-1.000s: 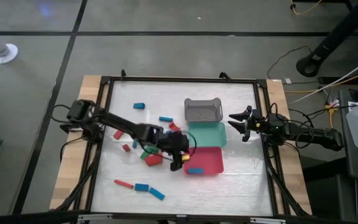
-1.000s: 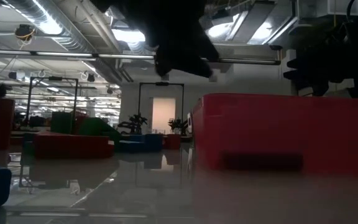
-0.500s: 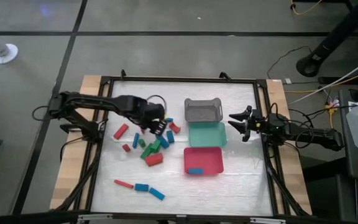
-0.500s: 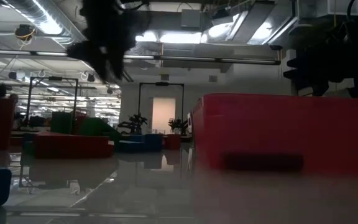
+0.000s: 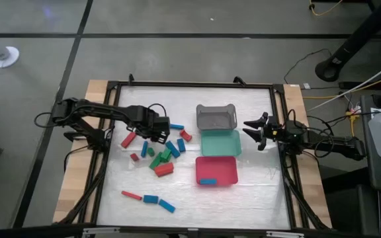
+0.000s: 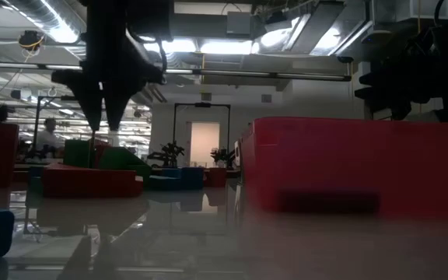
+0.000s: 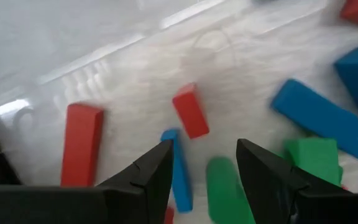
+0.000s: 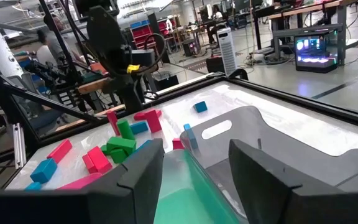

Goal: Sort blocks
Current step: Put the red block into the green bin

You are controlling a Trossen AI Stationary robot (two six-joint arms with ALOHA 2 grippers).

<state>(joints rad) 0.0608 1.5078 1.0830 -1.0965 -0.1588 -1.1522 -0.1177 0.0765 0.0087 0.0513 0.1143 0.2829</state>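
Over the pile of blocks (image 5: pixel 163 153) left of the trays, left end effector (image 5: pixel 156 134) hovers spread and empty, reaching for a next pick; likely needs to drop onto one bar and pinch it. Right end effector (image 5: pixel 255 130) waits spread beside the grey tray (image 5: pixel 215 117). Blocks look hard and smooth (mostly bars), table (image 5: pixel 243 198) glossy white.

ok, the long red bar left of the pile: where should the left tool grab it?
Grip the red bar at mid-length, across its narrow width, coming straight down from above. It lies flat and diagonal with nothing touching it, so both long sides look free. The left tool, open nearby, would probably need little or no turning for its fingers to straddle those sides.
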